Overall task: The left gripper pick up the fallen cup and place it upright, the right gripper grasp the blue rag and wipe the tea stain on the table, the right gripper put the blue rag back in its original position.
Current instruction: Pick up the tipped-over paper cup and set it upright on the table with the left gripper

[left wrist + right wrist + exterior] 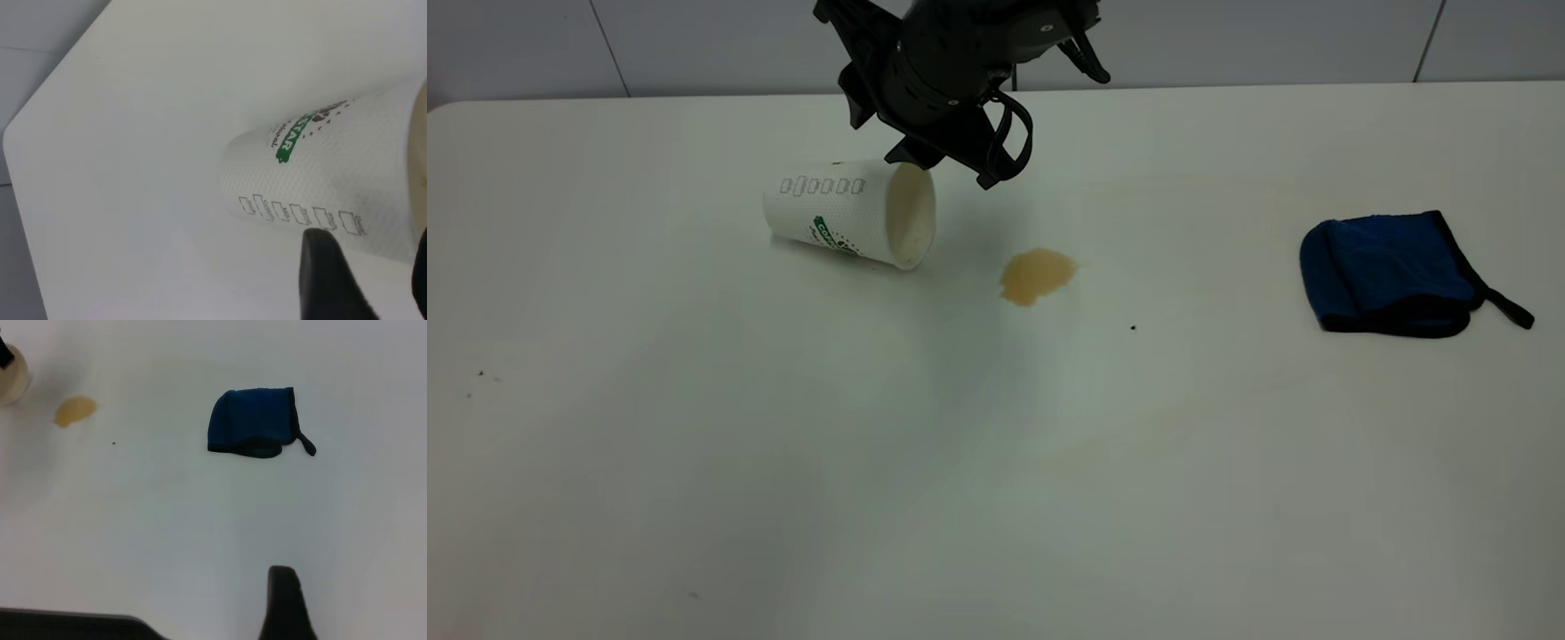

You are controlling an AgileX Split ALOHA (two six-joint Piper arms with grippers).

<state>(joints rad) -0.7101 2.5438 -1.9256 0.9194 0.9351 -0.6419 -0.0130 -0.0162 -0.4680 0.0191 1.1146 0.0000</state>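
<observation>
Left gripper hovers about half open just above the rim end of the cup, which lies on its side near the table's far edge, mouth toward the tea stain. That suits a pinch on the cup's wall at the rim, though one finger may already touch. Blue rag waits well right with open room; right gripper sits high, fingers unclear.

Place: robot lab or test bench | Evidence: bare white tabletop, plain pale panelled wall along frame top, black robot arm overhead
</observation>
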